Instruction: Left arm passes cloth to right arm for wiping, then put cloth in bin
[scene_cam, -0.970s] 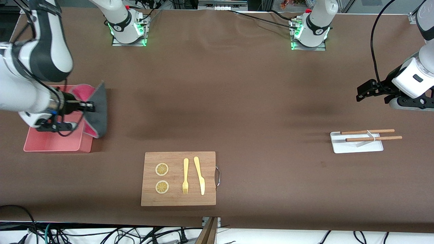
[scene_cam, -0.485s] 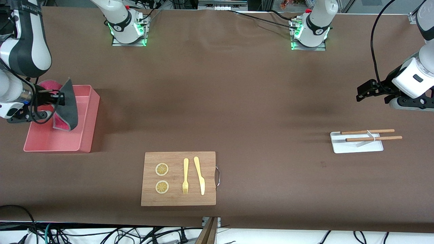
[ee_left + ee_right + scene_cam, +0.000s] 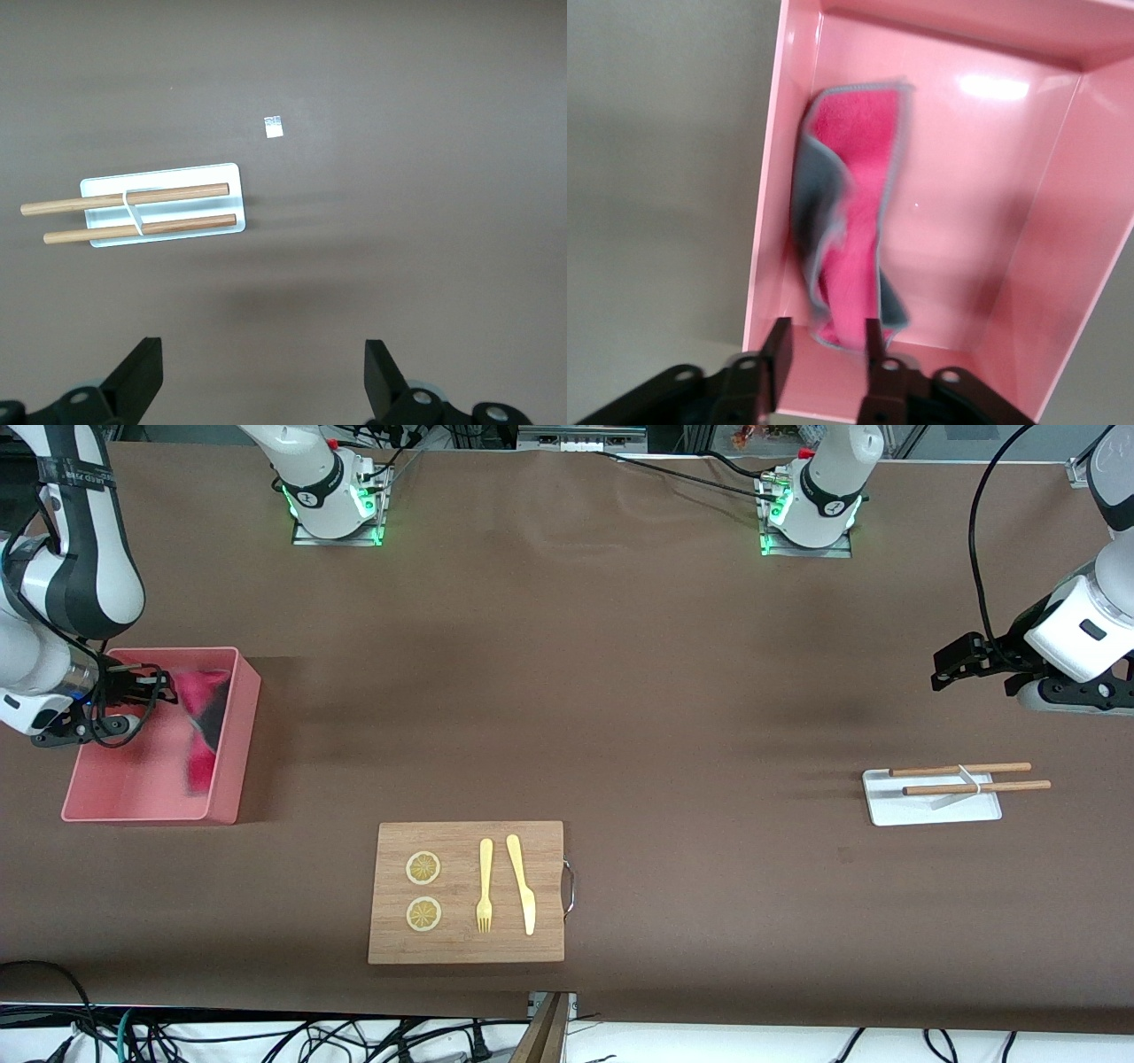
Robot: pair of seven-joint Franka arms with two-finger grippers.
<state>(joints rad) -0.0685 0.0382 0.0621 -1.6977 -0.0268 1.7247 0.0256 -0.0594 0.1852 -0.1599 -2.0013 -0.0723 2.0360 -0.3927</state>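
Note:
The cloth [image 3: 199, 726], pink on one face and dark grey on the other, is loose and blurred inside the pink bin [image 3: 133, 790] at the right arm's end of the table. My right gripper [image 3: 152, 684] hangs over the bin, open, its black fingers apart and clear of the cloth. In the right wrist view the cloth [image 3: 850, 239] lies crumpled against one wall of the bin [image 3: 992, 221], just past the right gripper [image 3: 827, 335]. My left gripper [image 3: 944, 668] waits open and empty above the table at the left arm's end, and the left wrist view shows this left gripper [image 3: 263, 359] holding nothing.
A white tray [image 3: 930, 812] with two wooden chopsticks [image 3: 966, 778] lies near the left gripper, also the tray [image 3: 229, 170] in the left wrist view. A wooden cutting board [image 3: 465, 948] with two lemon slices, a fork and a knife sits nearer the camera.
The right gripper carried the cloth from the bin's edge to over the bin, then opened. The cloth has dropped into the bin. The left arm has not moved.

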